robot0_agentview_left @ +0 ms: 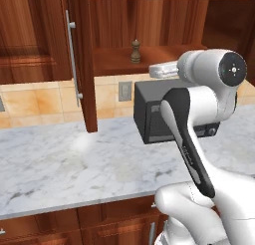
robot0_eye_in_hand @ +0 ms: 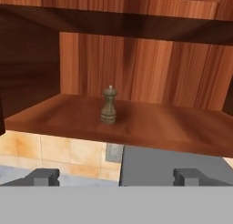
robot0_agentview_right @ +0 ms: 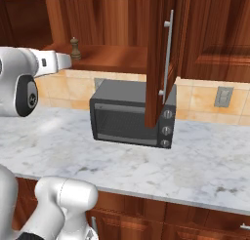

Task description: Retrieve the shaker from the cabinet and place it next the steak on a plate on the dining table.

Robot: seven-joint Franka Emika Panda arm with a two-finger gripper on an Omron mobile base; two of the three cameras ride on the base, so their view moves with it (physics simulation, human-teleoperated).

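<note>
A: From the left base camera: the cabinet [robot0_agentview_left: 149,35] is open, its door [robot0_agentview_left: 82,64] swung out edge-on, and the shaker [robot0_agentview_left: 135,52] stands upright, alone on the bottom shelf. The white arm [robot0_agentview_left: 199,119] covers part of a dark toaster oven [robot0_agentview_left: 149,114] on the marble counter [robot0_agentview_left: 60,164].

B: From the right, the oven [robot0_agentview_right: 127,118] shows its glass front and three knobs (the door edge hangs before it). The shaker [robot0_agentview_right: 75,49] is near the arm's tip.

A: The hand camera faces the shaker [robot0_eye_in_hand: 108,105] mid-shelf. The gripper [robot0_eye_in_hand: 116,176] is spread wide, holding nothing, well apart from it.
</note>
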